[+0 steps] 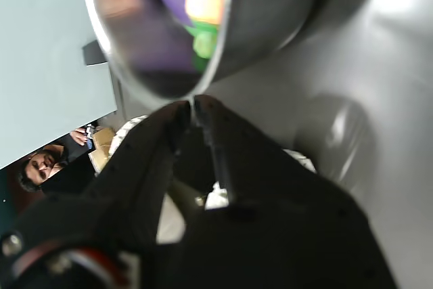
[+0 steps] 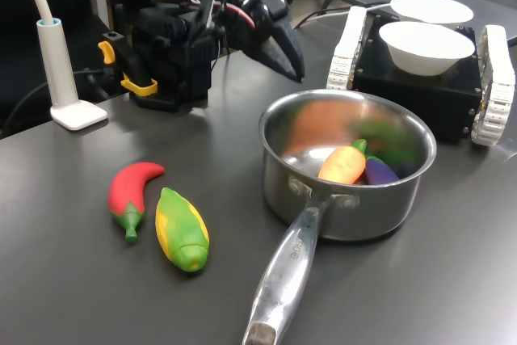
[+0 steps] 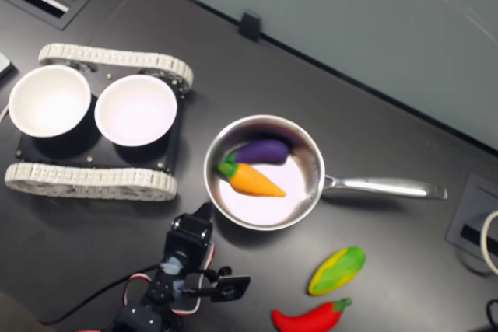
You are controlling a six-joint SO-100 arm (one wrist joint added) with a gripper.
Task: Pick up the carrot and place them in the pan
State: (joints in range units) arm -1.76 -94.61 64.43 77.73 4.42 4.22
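Already carrot (image 3: pixel 255 179) lies inside pan (image 3: pixel 311 162), beside purple eggplant (image 3: pixel 261 150), long axis slanting across pan floor. Claw (image 3: pixel 204 212) empty, tips nearly closed, just outside pan rim on arm-base side.

The carrot (image 3: pixel 254 179) lies in the pan (image 3: pixel 309 156) beside an eggplant (image 3: pixel 261 150) in the second exterior view; two bowls (image 3: pixel 135 110) sit on a tracked base (image 3: pixel 87 180) to the second exterior view's left, corn (image 3: pixel 336 270) and chili (image 3: pixel 310 319) nearer its bottom.
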